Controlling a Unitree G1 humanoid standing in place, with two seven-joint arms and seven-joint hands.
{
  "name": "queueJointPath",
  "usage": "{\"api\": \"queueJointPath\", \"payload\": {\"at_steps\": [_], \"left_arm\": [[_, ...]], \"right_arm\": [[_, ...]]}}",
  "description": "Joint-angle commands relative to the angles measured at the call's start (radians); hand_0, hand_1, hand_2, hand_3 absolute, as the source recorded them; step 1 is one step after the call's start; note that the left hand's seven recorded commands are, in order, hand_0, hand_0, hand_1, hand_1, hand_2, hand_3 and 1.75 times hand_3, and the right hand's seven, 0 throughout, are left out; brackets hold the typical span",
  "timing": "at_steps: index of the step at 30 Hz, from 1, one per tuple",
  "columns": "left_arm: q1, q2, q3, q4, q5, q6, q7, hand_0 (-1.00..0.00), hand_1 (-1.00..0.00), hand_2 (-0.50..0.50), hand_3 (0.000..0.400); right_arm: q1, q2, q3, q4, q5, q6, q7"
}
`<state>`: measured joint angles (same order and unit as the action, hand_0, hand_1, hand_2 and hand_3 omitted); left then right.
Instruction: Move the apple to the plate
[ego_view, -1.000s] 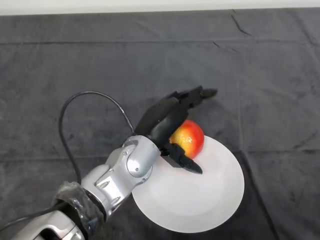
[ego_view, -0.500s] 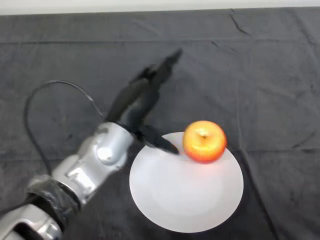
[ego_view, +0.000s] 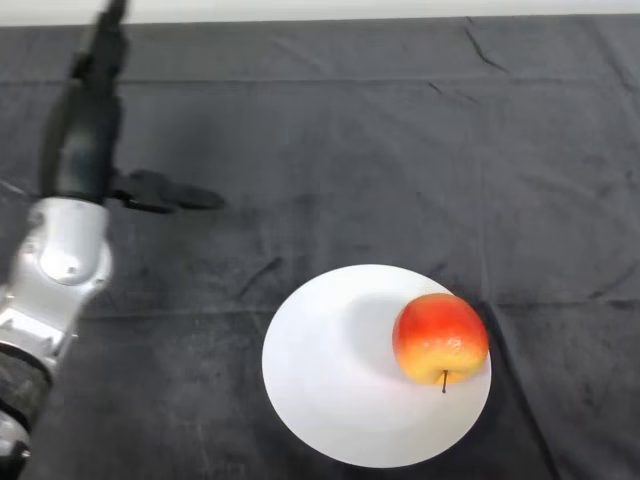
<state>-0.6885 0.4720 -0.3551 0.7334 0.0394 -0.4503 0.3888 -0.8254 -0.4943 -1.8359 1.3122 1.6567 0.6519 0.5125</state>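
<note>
On plate (ego_view: 330, 380), apple (ego_view: 440, 337) tipped, stem toward viewer, robot hand (ego_view: 85, 140) apart.

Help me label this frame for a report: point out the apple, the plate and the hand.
apple (ego_view: 440, 336), head view, middle of its red skin.
plate (ego_view: 325, 365), head view, bare white surface left of the apple.
hand (ego_view: 85, 140), head view, black palm.

A dark cloth (ego_view: 340, 150) covers the table; a white plate (ego_view: 330, 380) lies on it toward the near edge, seemingly flat.
</note>
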Motion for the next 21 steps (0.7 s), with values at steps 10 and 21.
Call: {"api": "queueJointPath", "payload": {"at_steps": [10,21], "left_arm": [[0.019,0.120,0.197,0.121,-0.058,-0.087,0.115,0.00,0.00,0.00,0.000],[0.036,0.202,0.356,0.214,-0.111,-0.164,0.172,0.00,0.00,0.00,0.000]], "right_arm": [[0.002,-0.029,-0.0107,-0.004,-0.0001,0.006,0.0012],[0.002,-0.029,-0.0118,-0.003,-0.0001,0.006,0.0012]]}}
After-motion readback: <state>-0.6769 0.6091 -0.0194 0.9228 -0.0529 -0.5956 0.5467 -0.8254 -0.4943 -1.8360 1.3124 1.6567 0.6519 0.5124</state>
